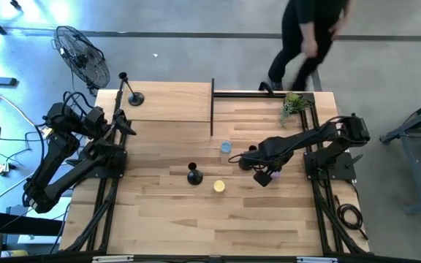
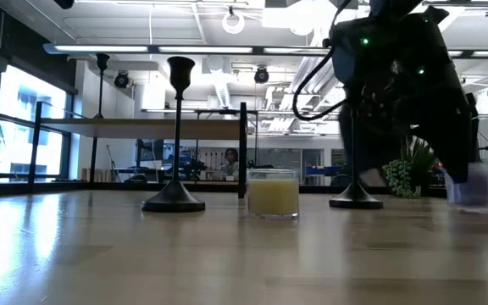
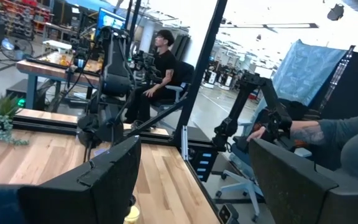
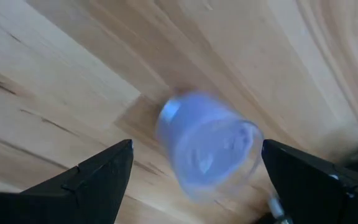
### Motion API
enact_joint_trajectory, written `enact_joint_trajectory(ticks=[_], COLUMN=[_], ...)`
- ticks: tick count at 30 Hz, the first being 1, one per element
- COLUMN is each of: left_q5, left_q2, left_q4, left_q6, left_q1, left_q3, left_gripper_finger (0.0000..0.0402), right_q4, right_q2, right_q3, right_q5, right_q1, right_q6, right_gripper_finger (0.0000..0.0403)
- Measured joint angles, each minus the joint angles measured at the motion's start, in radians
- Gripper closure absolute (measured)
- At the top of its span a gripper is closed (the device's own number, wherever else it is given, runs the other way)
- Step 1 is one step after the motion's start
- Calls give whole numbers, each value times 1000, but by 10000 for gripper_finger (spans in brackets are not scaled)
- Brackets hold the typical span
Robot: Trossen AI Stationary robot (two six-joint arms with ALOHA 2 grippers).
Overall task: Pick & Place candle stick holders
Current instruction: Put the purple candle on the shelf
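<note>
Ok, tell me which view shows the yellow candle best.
The low view: the yellow candle stands sharp and unobstructed in its glass. The high view shows only a small yellow dot; the right wrist view misses it.

On the table [image 1: 167, 219]: one candle stick holder [image 1: 194, 175] near the middle, with a candle jar [image 1: 219, 186] just to its right. Another holder [image 1: 134, 97] at the far left corner. Farther right, under the right gripper [image 4: 194, 168], a second jar [image 4: 207, 146].
</note>
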Motion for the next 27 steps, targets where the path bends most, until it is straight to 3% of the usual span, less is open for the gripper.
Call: enact_joint_trajectory(ticks=[16, 27], left_q5=[-18, -17], left_q2=[0, 0], left_q4=[0, 0], left_q6=[0, 0], left_q1=[0, 0], left_q3=[0, 0], left_gripper_finger=[107, 107], right_q4=[9, 28], right_q2=[0, 0], right_q3=[0, 0], right_q5=[-73, -87], right_q1=[3, 68], right_q6=[18, 61], right_gripper_finger=[53, 53])
